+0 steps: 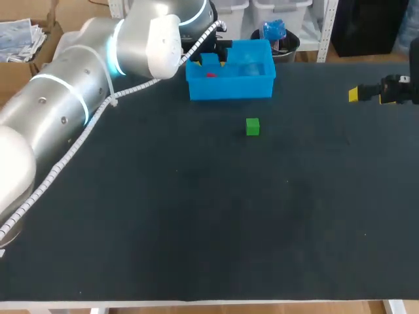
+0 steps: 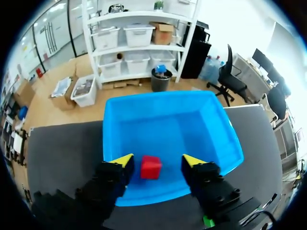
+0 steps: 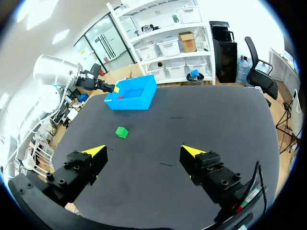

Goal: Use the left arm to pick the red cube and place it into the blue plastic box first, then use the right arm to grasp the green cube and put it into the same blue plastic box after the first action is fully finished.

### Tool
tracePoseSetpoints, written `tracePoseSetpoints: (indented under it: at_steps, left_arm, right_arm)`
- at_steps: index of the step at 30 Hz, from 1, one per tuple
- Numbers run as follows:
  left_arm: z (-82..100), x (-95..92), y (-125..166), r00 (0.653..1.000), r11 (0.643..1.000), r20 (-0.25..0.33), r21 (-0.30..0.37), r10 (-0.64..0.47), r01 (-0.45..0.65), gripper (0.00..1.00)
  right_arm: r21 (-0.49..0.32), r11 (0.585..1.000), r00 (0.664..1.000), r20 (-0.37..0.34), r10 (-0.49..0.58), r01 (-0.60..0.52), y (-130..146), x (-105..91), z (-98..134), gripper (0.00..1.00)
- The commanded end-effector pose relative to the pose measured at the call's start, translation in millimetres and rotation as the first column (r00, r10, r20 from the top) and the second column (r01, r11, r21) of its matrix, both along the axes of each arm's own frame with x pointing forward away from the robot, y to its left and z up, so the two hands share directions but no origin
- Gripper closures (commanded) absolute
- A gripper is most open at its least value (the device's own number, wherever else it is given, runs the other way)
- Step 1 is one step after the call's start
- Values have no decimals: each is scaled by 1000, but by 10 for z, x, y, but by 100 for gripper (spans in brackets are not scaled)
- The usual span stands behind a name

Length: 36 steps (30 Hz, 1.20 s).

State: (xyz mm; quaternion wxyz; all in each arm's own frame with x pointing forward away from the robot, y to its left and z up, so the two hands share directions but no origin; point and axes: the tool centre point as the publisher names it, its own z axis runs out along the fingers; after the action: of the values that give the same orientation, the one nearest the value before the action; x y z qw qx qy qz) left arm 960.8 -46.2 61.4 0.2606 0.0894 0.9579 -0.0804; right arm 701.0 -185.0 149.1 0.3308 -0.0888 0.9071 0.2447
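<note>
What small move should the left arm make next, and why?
Probably lift the left gripper straight up, out of the blue box. Its fingers stand open, with a gap to the red cube on each side, and the cube appears to rest on the box floor. The green cube lies on the table for the right gripper.

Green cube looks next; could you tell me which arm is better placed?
Right, likely: the red cube lies in the blue box, the left gripper open over it; the right gripper is open and empty, green cube ahead.
</note>
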Motion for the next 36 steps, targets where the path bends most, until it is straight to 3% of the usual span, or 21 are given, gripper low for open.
tracePoseSetpoints:
  at_steps: [1,12,20,27,36]
  left_arm:
    - [16,56,-26,1000,1000,-11,7,-5,5,0]
    - [141,-25,-36,1000,1000,8,21,-22,22,0]
    - [388,-183,-3,999,999,43,18,-30,30,0]
    - [613,-471,132,997,999,72,-7,-37,38,0]
    - [824,-975,466,988,997,145,-45,-51,58,0]
  right_arm:
    - [0,1000,1000,0,1,-1,-2,-1,0,0]
    - [0,1000,1000,0,1,-1,-2,-1,0,0]
    - [0,1000,1000,0,1,-1,-2,-1,0,0]
    - [0,1000,1000,0,1,-1,-2,-1,0,0]
    - [0,1000,1000,0,1,-1,-2,-1,0,0]
